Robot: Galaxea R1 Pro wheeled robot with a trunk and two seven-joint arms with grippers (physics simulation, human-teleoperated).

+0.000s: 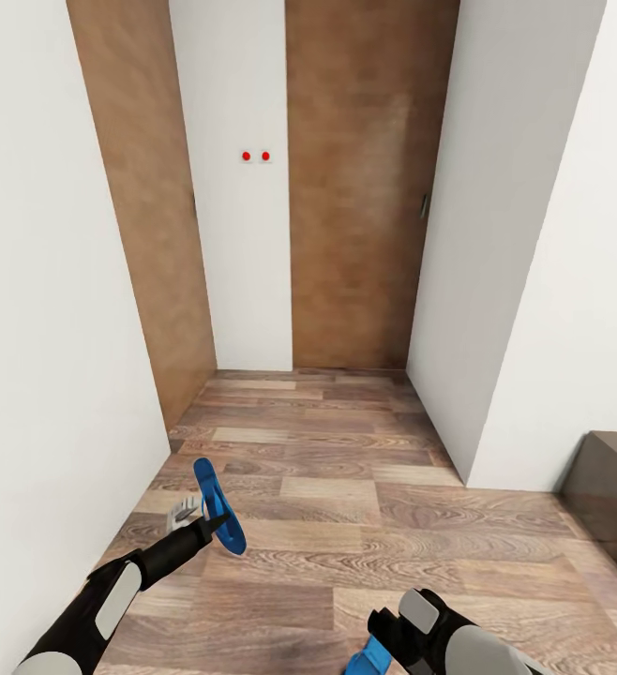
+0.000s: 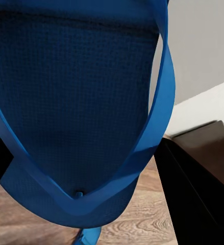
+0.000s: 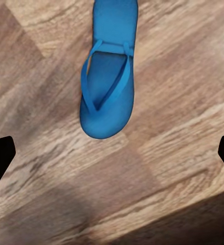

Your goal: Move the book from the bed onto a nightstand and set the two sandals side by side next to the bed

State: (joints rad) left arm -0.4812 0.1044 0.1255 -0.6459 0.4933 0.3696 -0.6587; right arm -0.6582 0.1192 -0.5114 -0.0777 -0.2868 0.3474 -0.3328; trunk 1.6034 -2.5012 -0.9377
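Sandal one [image 1: 219,506]: bright blue flip-flop, hanging tilted on edge above the wood-plank floor [image 1: 365,506], near left; its sole and thin toe straps [image 2: 160,102] are facing the left wrist camera.

Sandal two [image 3: 107,76]: matching blue flip-flop, lying flat, straps up, on the floor at near centre-right.

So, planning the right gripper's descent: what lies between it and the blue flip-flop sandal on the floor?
Nothing: in the right wrist view, bare wood-plank floor separates the open right gripper from the blue flip-flop sandal.

Two blue sandals [image 1: 219,506] [image 3: 107,76]; two grippers [image 1: 205,520] [image 1: 388,628]; two red dots [image 1: 256,156].
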